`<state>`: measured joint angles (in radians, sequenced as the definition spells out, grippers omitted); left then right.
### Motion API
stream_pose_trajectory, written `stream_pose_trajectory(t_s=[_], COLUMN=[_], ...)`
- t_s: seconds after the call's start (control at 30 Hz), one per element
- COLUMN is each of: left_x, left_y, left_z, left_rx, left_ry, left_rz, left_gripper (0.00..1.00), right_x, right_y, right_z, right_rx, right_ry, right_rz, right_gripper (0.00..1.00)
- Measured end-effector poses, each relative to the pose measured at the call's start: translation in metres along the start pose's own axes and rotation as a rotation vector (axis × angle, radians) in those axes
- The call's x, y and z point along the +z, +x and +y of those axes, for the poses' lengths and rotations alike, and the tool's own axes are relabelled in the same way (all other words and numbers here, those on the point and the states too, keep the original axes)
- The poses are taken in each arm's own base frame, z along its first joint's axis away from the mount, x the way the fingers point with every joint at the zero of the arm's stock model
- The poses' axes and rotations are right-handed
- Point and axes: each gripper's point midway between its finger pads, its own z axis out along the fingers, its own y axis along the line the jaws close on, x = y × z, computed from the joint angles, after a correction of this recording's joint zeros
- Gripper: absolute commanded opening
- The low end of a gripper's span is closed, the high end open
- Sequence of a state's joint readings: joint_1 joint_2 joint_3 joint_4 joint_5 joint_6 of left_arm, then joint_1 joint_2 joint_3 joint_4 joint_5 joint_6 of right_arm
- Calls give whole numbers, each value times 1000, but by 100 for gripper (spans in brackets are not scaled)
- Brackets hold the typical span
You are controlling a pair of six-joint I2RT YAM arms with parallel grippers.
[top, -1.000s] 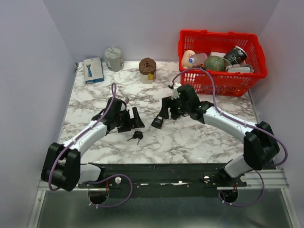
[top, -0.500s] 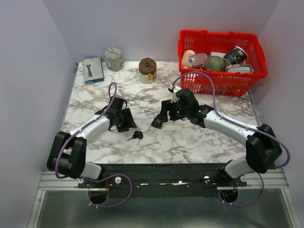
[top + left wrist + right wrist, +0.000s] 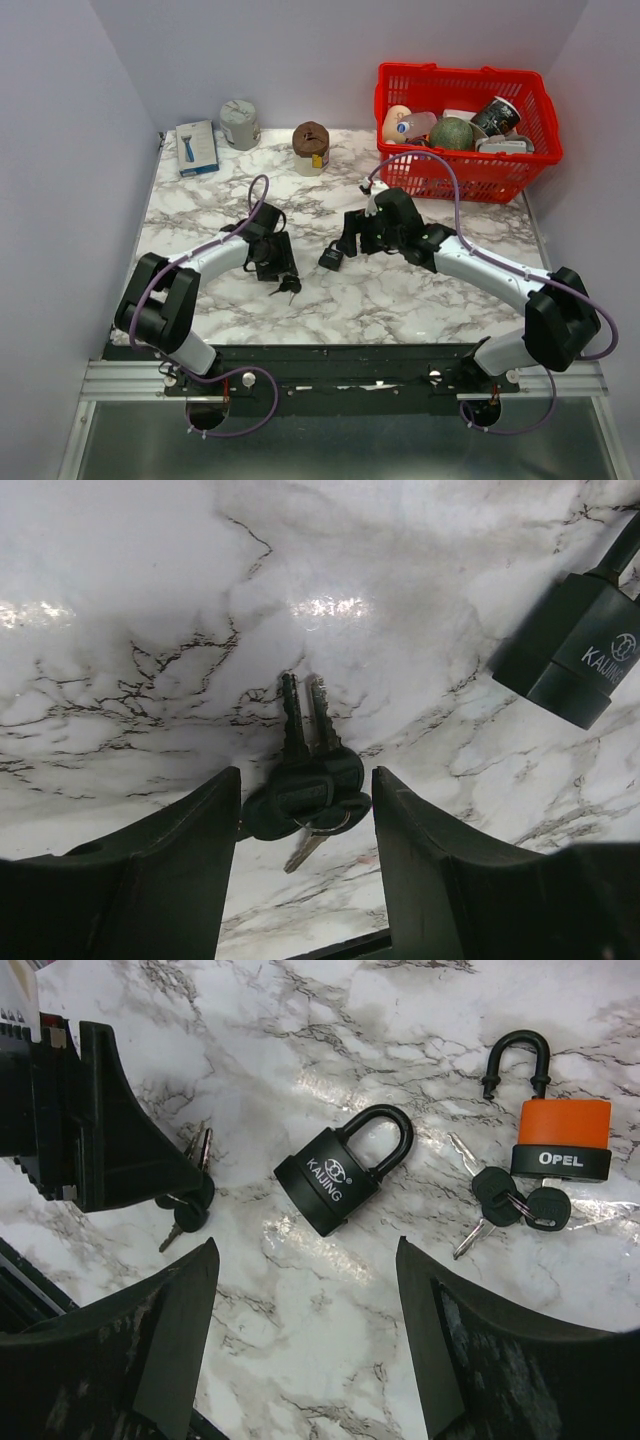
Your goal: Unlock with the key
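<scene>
Marble tabletop (image 3: 400, 292), pale lilac walls (image 3: 300, 60)

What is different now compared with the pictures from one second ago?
The left gripper came down toward the table; it now straddles the keys, which lie on the table, not lifted. The keys, the black padlock and the right gripper above it hardly moved.

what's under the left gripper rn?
A bunch of black-headed keys lies flat on the marble table, between the fingers of the open left gripper. Its ring is mostly hidden under the heads, and the table shows below them.
</scene>
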<state>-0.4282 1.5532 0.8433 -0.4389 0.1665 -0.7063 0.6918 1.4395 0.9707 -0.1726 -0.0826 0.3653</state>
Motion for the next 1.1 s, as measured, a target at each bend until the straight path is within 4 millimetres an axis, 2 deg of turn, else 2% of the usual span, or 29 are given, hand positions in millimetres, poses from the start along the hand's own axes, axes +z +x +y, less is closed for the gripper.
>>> stream_pose_trajectory(t_s=[0.1, 0.43, 0.67, 0.87, 0.9, 1.0, 1.1], left_x=[2, 5, 6, 5, 5, 4, 2], left_y=[0, 4, 11, 15, 15, 16, 18], left_z=[-4, -4, -3, 1, 1, 1, 1], left_rx=[8, 51, 95, 93, 93, 93, 91], left_ry=[-2, -70, -124, -143, -141, -134, -129], left_rz=[7, 12, 18, 27, 26, 22, 17], left_gripper=[58, 56, 49, 30, 23, 12, 9], right_x=[-1, -8, -12, -13, -13, -13, -13], right_y=[0, 4, 7, 12, 13, 12, 12], right_z=[-1, -5, -9, -11, -11, -10, -10], right_rx=[0, 1, 9, 28, 29, 29, 29], right_ry=[6, 21, 36, 41, 41, 40, 39], right_rz=[-3, -14, -21, -16, -15, -18, -18], right_gripper=[79, 79, 79, 80, 80, 80, 80])
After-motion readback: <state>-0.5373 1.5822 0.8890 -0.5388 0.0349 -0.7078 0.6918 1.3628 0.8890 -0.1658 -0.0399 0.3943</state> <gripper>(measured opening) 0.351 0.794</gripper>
